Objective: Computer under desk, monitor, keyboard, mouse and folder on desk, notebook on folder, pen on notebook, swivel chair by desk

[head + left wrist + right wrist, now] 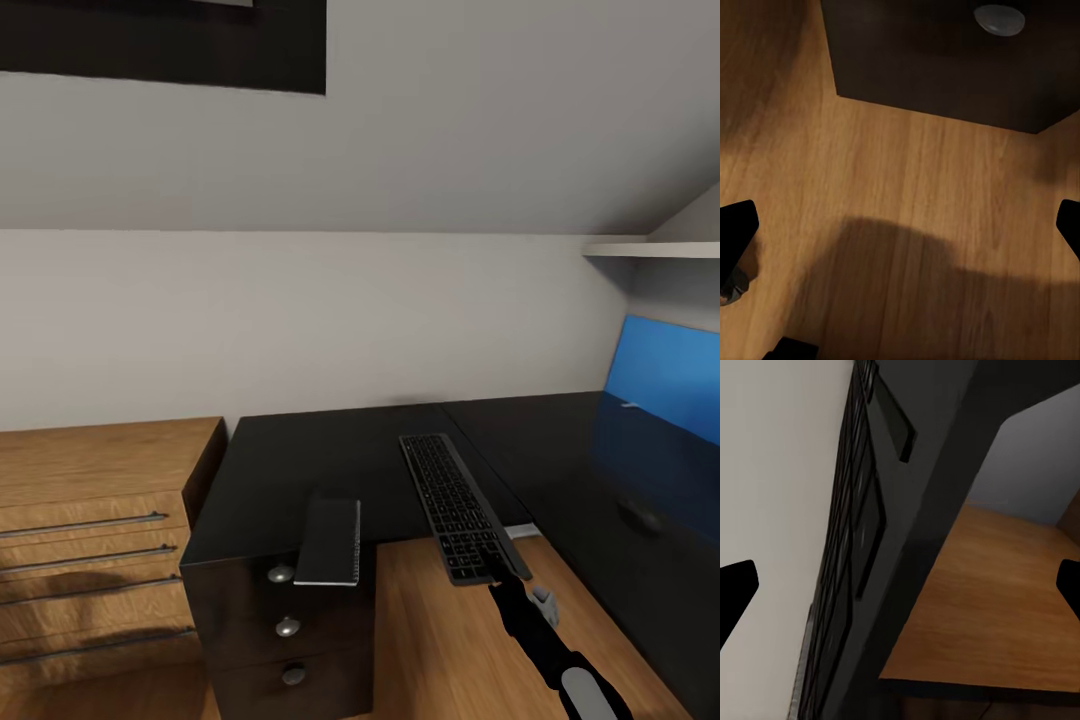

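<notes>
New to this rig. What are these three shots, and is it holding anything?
It's a simulated two-armed wheeled robot. The big picture is from its head camera, looking down at a black desk. On the desk lie a keyboard and a grey notebook, both overhanging the front edge. The other two pictures are from cameras at the wrists. The right gripper is open at the keyboard's near end, so nothing is clamped. The left gripper is open over the wooden floor, near a drawer knob.
</notes>
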Available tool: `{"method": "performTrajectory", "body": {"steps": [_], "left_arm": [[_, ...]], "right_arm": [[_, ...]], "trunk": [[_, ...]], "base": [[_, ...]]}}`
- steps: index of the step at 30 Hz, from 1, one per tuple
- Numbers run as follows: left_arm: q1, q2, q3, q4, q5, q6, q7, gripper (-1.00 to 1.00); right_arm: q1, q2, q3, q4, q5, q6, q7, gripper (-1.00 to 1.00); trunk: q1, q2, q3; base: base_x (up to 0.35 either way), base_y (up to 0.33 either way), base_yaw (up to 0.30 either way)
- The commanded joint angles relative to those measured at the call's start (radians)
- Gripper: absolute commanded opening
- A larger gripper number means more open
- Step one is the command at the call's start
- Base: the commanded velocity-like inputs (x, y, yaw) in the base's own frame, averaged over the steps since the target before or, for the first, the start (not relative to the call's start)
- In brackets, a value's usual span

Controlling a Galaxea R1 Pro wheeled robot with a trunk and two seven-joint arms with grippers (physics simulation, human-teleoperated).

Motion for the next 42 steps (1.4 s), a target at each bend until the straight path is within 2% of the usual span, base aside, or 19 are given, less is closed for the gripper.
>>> {"method": "performTrajectory", "body": {"steps": [1, 30, 31, 42], "left_arm": [[0.000, -0.001, 0.001, -0.002, 0.010, 0.002, 0.001, 1.00], [0.000, -0.001, 0.002, -0.002, 0.010, 0.003, 0.003, 1.00], [0.000, -0.001, 0.002, -0.002, 0.010, 0.003, 0.003, 1.00], [0.000, -0.001, 0.002, -0.002, 0.010, 0.003, 0.003, 1.00]], "right_arm": [[-0.001, 0.000, -0.002, 0.000, -0.010, 0.010, 0.002, 1.00], [-0.001, 0.000, 0.002, -0.001, -0.009, 0.012, 0.000, 1.00], [-0.001, 0.000, 0.002, -0.001, -0.009, 0.012, 0.000, -1.00], [-0.001, 0.000, 0.002, -0.001, -0.009, 0.011, 0.000, -1.00]], "trunk": [[0.000, 0.000, -0.001], [0.000, 0.000, -0.001], [0.000, 0.000, -0.001], [0.000, 0.000, -0.001]], "base": [[0.052, 0.000, 0.000], [0.004, 0.000, 0.000], [0.000, 0.000, 0.000], [0.000, 0.000, 0.000]]}}
